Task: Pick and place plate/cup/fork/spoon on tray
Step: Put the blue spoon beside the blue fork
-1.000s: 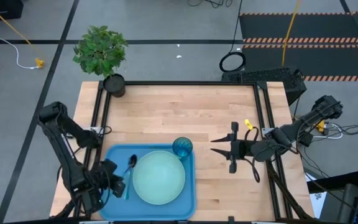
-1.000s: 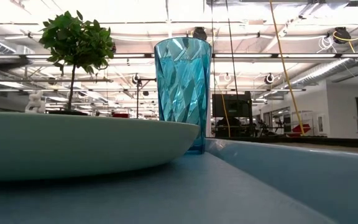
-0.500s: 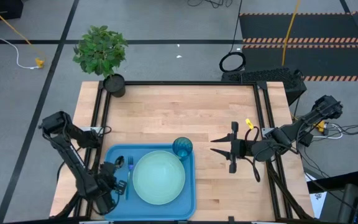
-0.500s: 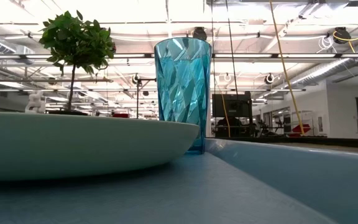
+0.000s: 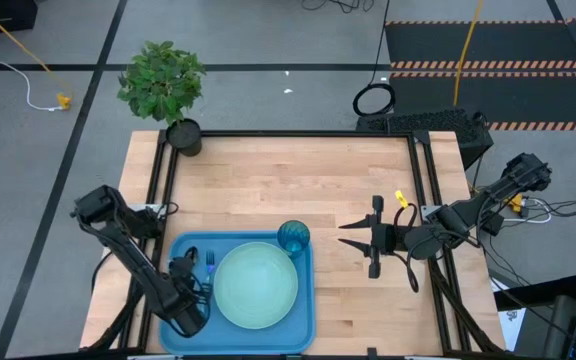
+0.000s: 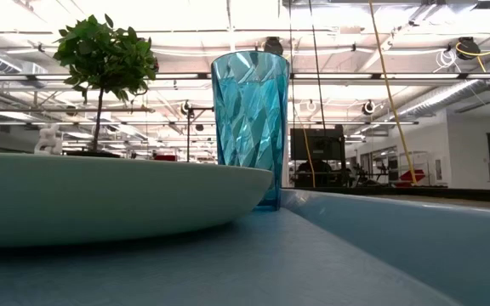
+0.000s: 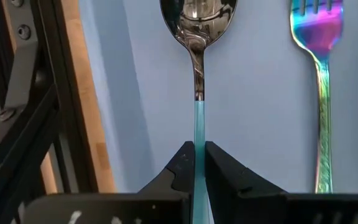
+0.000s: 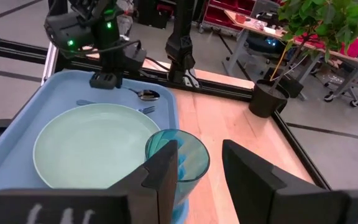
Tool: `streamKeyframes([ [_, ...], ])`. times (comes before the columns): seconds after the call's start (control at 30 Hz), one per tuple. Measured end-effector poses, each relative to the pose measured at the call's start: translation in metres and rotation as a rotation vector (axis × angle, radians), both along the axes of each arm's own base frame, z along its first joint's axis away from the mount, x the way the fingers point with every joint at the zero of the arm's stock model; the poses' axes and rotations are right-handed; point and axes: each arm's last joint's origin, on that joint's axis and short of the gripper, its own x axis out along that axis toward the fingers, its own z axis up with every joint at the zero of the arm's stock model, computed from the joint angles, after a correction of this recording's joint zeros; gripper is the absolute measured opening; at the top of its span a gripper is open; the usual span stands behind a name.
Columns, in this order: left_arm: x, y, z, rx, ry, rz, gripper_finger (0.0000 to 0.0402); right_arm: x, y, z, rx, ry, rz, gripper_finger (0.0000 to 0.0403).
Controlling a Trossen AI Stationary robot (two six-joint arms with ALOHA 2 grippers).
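The blue tray (image 5: 306, 322) lies at the table's near edge. On it rest the mint-green plate (image 5: 255, 287) and, at its far right corner, the upright teal cup (image 5: 293, 237). The fork (image 5: 208, 268) lies left of the plate, tines toward the far edge. My left gripper (image 5: 190, 288) is shut on the spoon (image 5: 190, 266), which is left of the fork and parallel to it. In the left wrist view, the spoon (image 7: 197, 18) and fork (image 7: 319, 56) show side by side. My right gripper (image 5: 351, 235) is open and empty over the wood, right of the cup. My left gripper pinches the spoon's light blue handle (image 7: 198, 124) between its two fingertips, about midway along it. The fingers come from above, pointing down, one on each side of the handle. The spoon lies level with its bowl (image 7: 197, 18) toward the far edge. I cannot tell whether it touches the tray floor.
A potted plant (image 5: 184, 135) stands at the table's far left corner. Black frame rails (image 5: 288, 133) run along the table's far, left and right sides. Bare wood (image 5: 288, 180) lies beyond the tray. A small yellow piece (image 5: 400, 198) sits by the right rail.
My left gripper has carried the spoon toward the tray's left side. The bowl has gone from beside the plate, over the fork's tines, to the left of the fork. The arm has come down toward the tray. The fork's tines now show.
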Motion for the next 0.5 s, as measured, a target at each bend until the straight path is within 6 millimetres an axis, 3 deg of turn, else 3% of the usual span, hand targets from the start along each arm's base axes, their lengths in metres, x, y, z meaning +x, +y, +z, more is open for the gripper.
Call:
streamKeyframes([
  [0.5, 0.007, -0.006, -0.019, 0.024, -0.021, 0.003, 0.0033, 0.000, 0.000, 0.000, -0.001, 0.000, 0.001, 0.0118],
])
